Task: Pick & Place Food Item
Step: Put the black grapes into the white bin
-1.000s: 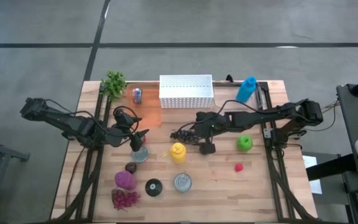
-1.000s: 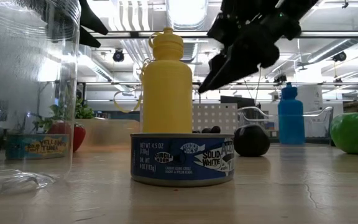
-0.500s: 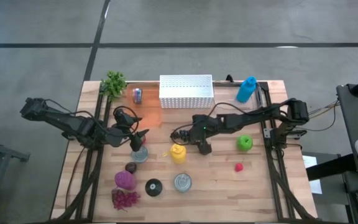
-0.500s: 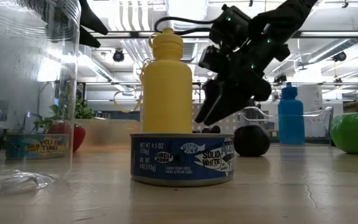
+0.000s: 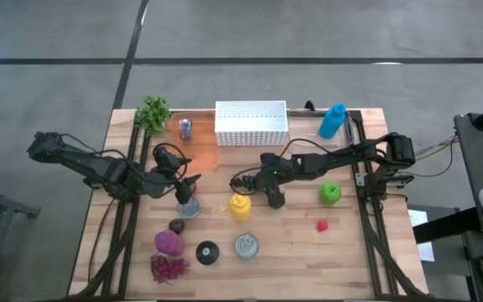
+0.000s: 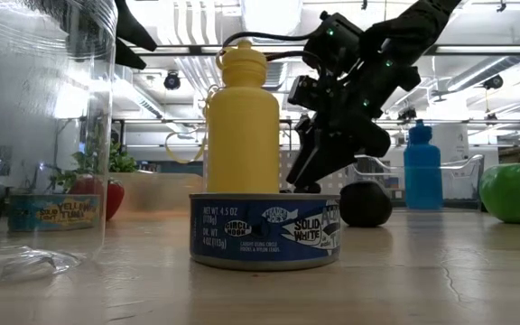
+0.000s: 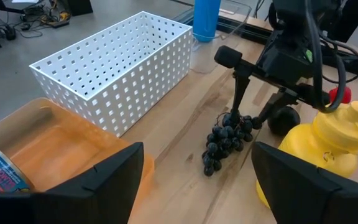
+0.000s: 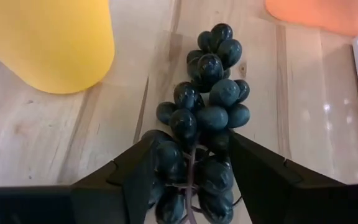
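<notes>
Gripping end: right gripper (image 8: pixel 188 177) is down on the dark grape bunch (image 8: pixel 202 118), its two fingers (image 8: pixel 135 168) partly closed, one on each side of the bunch's near end; a firm hold cannot be confirmed
Grapes: lying flat on the wooden table (image 5: pixel 309 243), just beside the yellow bottle (image 5: pixel 240 205), on the side of it toward the white perforated basket (image 5: pixel 251 122)
Other arm: left gripper (image 5: pixel 189 186) hovers on the far side of the yellow bottle from the right arm, over a red fruit, fingers spread wide with nothing between them
Around the bottle: orange tray (image 7: pixel 61 149) beyond the grapes, next to the basket; tuna can (image 6: pixel 265 231) in front of the bottle in the low view; dark round fruit (image 6: pixel 366 204) close behind it; green apple (image 5: pixel 330 193) past the right arm
Farther off: blue bottle (image 5: pixel 333 120) beside the basket
In the way: yellow bottle stands right up against the grapes
Surface: pale wood planks
Room: ceiling lights and pipes behind the table
</notes>
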Available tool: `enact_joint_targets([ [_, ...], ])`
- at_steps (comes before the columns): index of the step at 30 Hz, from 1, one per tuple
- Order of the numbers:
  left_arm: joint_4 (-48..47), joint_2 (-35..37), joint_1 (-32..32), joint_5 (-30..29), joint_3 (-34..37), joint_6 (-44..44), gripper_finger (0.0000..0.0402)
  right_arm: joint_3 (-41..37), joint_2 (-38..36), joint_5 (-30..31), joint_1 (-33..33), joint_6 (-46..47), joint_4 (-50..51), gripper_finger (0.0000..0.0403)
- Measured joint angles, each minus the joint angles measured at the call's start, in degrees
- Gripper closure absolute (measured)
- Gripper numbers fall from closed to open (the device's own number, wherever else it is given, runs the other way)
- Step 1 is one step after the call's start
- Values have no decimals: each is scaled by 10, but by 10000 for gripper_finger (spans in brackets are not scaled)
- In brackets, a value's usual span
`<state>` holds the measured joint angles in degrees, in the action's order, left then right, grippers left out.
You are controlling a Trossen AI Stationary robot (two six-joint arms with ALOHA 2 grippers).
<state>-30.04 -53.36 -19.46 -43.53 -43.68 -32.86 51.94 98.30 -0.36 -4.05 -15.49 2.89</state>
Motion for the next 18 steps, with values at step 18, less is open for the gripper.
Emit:
enact_joint_targets([
  [18, 7, 0, 0, 0, 9, 0, 99, 0, 0, 0, -1, 0, 33, 238],
])
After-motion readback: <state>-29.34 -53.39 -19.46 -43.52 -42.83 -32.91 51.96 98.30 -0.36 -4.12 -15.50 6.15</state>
